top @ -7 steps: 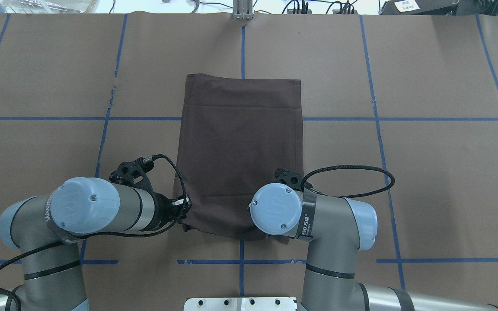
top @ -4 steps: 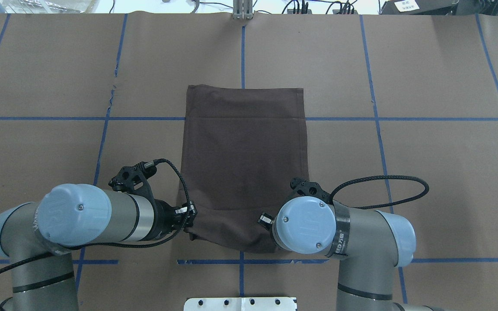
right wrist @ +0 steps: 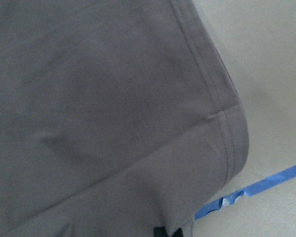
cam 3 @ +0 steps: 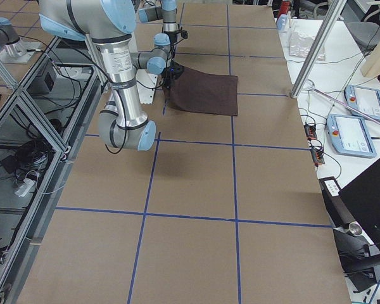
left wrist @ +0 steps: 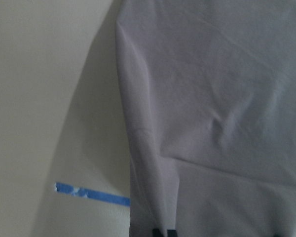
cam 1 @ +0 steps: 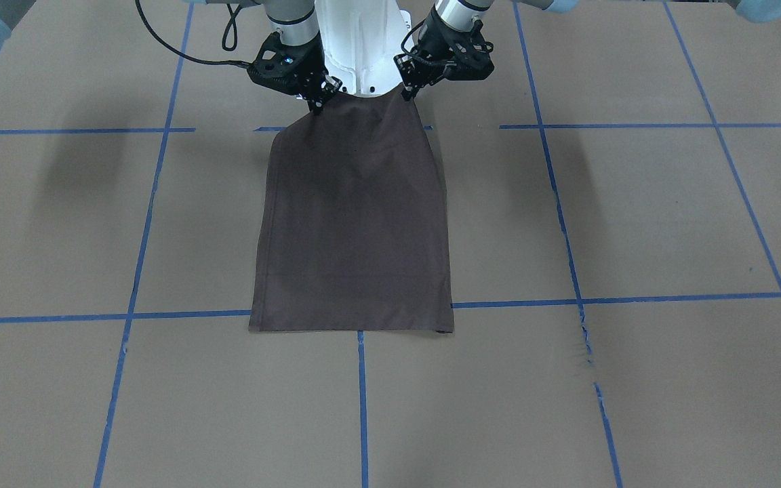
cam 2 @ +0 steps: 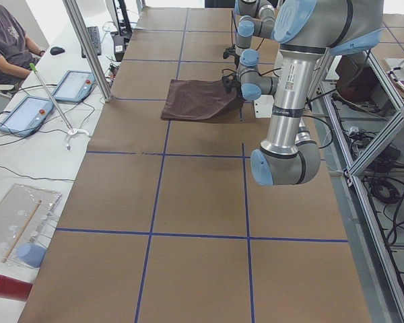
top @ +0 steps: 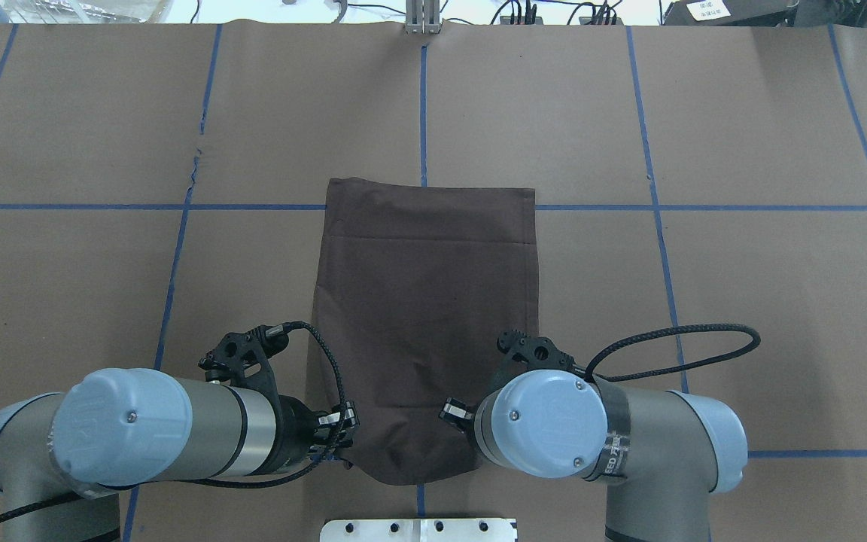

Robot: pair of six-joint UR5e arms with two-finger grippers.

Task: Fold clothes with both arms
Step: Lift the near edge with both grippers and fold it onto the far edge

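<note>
**Overhead exterior: both near corners pinched and raised**

Nearest the robot, the left fingers (cam 1: 406, 89) and the right fingers (cam 1: 314, 102) are each clenched on one near corner of the dark T-shirt (top: 426, 301), one at either end of its near edge. Held this way, that edge hangs clear of the counter (top: 704, 316) and sags a little in the middle between them. A matched grip on both corners probably lets the arms carry the edge evenly, so a fold would land square. Each wrist camera shows fabric falling away from its own fingertips.

Farther out, the cloth slopes down onto the counter and lies flat as a narrow rectangle with no sleeves showing. Its far edge runs straight, just beyond a blue tape line (top: 599, 207) that crosses the counter, well apart from both sets of fingers.
</note>
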